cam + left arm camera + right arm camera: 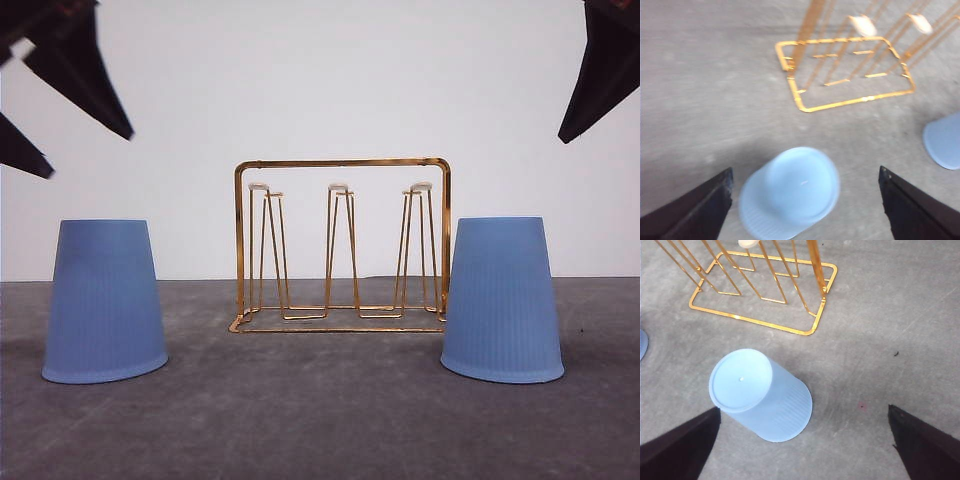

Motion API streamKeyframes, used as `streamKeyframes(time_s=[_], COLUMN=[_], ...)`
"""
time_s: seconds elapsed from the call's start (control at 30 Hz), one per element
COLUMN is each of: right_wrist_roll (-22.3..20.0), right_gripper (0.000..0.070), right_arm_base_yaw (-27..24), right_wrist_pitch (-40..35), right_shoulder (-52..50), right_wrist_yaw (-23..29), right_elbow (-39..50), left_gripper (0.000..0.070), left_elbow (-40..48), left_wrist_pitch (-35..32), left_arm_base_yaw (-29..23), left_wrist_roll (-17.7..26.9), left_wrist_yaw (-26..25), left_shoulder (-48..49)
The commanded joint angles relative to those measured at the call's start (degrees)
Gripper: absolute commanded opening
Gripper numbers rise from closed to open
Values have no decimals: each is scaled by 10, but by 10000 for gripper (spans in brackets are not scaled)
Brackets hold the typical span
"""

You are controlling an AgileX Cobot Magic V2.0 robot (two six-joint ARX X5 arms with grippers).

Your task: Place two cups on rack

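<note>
Grey matte tabletop (320, 420), plain white wall (330, 80), no writing; both cups (105, 300) (502, 298) upside-down flanking rack (342, 245); left gripper (805, 210) and right gripper (805, 440) spread wide.

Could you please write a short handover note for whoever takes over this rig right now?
Left gripper: open, empty, above the left cup.
Right gripper: open, empty, above the right cup.
Both cups stand upside down on the table, one on each side of the rack, apart from it.
The rack stands upright in the middle, its prongs bare.
Done: nothing on the rack yet.
Left: grasp each cup and set it over a prong.
</note>
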State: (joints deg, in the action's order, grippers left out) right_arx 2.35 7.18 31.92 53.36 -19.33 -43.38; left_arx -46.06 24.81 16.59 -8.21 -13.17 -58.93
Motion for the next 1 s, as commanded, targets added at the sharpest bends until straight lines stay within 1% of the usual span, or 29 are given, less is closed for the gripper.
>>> streamKeyframes(time_s=[0.0, 0.07, 0.1, 0.27, 0.33, 0.5, 0.57, 0.6, 0.67, 0.7, 0.77, 0.97], right_wrist_roll=[-5, -5, -5, -5, -5, -6, -8, -10, -9, -9, -9, -9], right_gripper=[686, 686, 686, 686, 686, 686, 686, 686, 686, 686, 686, 686], right_arm_base_yaw=[3, 3, 3, 3, 2, 2, 2, 3, 2, 2, 2, 2], right_wrist_pitch=[-4, -4, -4, -5, -5, -5, -5, -5, -5, -5, -5, -5], right_shoulder=[5, 5, 5, 5, 5, 5, 5, 5, 5, 5, 5, 5], right_wrist_yaw=[-2, -2, -2, -2, -2, -2, -2, -2, -2, -2, -2, -2], right_elbow=[-10, -10, -10, -10, -10, -10, -10, -10, -10, -10, -10, -10], left_gripper=[593, 647, 657, 655, 654, 634, 605, 570, 446, 407, 382, 382], left_elbow=[-8, -8, -8, -8, -8, -8, -8, -8, -8, -8, -8, -32], left_wrist_pitch=[-10, -20, -23, -47, -51, -57, -57, -57, -61, -63, -66, -66], left_arm_base_yaw=[9, 21, 25, 43, 48, 56, 58, 58, 58, 59, 60, 66], left_wrist_roll=[-4, -3, -3, 0, 0, 0, 0, 0, 0, 0, 0, -3], left_wrist_yaw=[11, 25, 30, 57, 60, 80, 82, 82, 83, 83, 82, 68], left_shoulder=[-19, -40, -50, -105, -126, -170, -182, -187, -193, -195, -195, -194])
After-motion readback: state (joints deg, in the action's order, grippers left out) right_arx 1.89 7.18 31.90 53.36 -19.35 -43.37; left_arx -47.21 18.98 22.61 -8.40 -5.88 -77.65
